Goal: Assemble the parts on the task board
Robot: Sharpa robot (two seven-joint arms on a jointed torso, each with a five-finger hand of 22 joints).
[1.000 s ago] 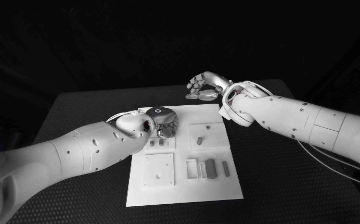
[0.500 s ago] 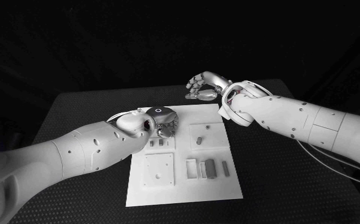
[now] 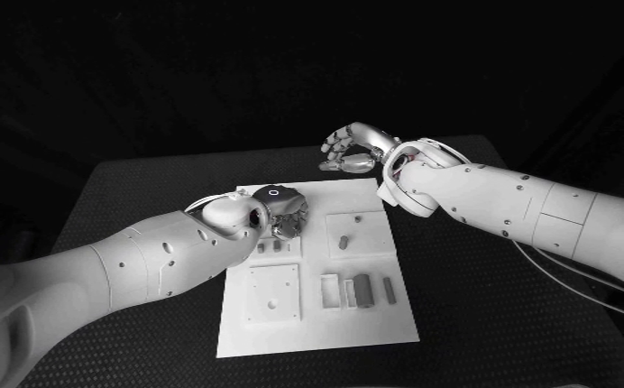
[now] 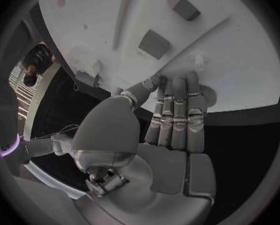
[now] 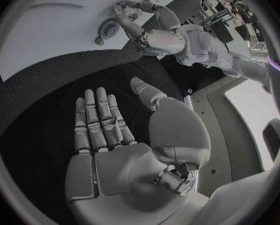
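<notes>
Task board [image 3: 318, 334]: white plate, middle of black table [image 3: 143, 189], long side running away from the robot. Recessed panels on its surface; small grey parts [image 3: 365, 291] grouped upright and flat in the near right panel, one short peg [image 3: 344, 243] in the panel beyond, two small pieces [image 3: 270, 247] just beside the left hand.

Left hand [image 3: 282, 210]: over the far left corner of the board, palm down, fingers pointing down toward the surface. In the left wrist view, fingers [image 4: 177, 110] straight and side by side, tips at or just above the board's edge [image 4: 240, 85], thumb angled in beside them; nothing seen between them. Contact with the board cannot be told. Two dark blocks [image 4: 155, 42] lying on the board beyond the fingertips, apart from them.

Right hand [image 3: 351, 152]: raised beyond the far edge of the board, over the table, well apart from the parts. In the right wrist view, hand [image 5: 114, 140] flat, fingers extended and slightly spread above black mesh surface, holding nothing. Same view: left hand [image 5: 155, 32] reaching onto the board near a round fitting [image 5: 106, 30].

Labels, writing: none legible; a small ring mark on the back of the left hand.

Obstructions: left forearm [image 3: 143, 262] covering the far half of the board's left margin; right forearm [image 3: 500, 203] crossing the table to the right of the board.
</notes>
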